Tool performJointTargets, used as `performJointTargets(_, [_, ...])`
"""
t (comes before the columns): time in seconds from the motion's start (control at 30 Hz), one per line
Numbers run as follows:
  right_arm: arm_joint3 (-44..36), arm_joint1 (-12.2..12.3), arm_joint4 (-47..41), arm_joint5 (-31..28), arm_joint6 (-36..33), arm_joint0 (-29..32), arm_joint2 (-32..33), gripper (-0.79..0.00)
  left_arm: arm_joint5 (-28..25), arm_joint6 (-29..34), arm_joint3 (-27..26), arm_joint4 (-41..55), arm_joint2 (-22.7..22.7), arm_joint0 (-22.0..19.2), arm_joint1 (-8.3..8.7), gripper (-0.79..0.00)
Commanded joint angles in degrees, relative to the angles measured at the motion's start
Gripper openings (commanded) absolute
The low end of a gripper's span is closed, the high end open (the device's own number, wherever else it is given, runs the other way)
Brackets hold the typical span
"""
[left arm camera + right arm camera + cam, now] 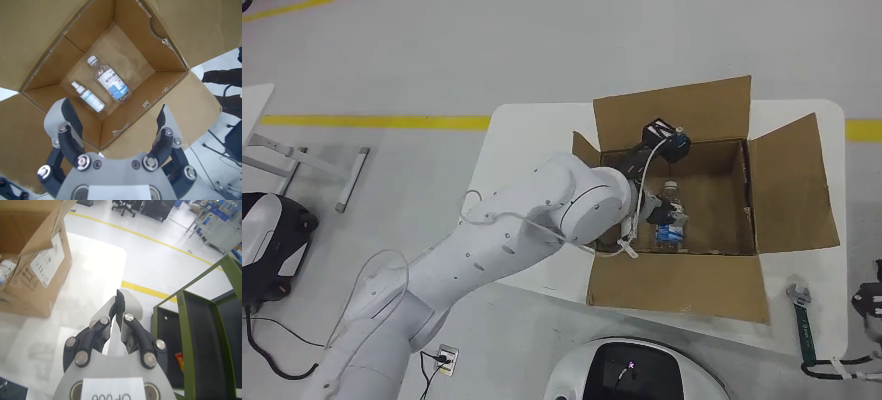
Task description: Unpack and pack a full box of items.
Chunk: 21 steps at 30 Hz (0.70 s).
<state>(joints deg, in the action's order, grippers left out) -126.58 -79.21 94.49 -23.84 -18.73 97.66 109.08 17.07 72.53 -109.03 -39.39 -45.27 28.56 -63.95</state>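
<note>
Above the box (136, 37), left fingers (70, 111) are hanging open; large bottle (111, 81) and spray bottle (88, 97) are lying on its floor mid-frame, necks pointing upper left. Right fingers (119, 308) are sitting closed, empty, farther off.

Factory floor: yellow floor lines (372, 121), green metal rack (184, 332), blue machinery (215, 220).

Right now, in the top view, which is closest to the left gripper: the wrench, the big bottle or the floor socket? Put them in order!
1. Big bottle, lying in the box, just beneath the left gripper.
2. Wrench, on the table, outside the box on the robot's right.
3. Floor socket, off the table, on the robot's left.
</note>
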Motion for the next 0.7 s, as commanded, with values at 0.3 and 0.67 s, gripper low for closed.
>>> performJointTargets(0.3, [-1.2,0.8,-1.7,-9.8,-7.4,1.3,1.6,-0.785,-4.5,-3.0,-9.6,-5.5,-7.9,6.6,2.03,0.000])
performJointTargets(0.67, [-4.1,1.4,9.6,-8.0,-9.7,0.9,-1.4,-0.785,-4.6,-6.4,-15.8,-10.8,-20.7,14.7,4.05,0.000])
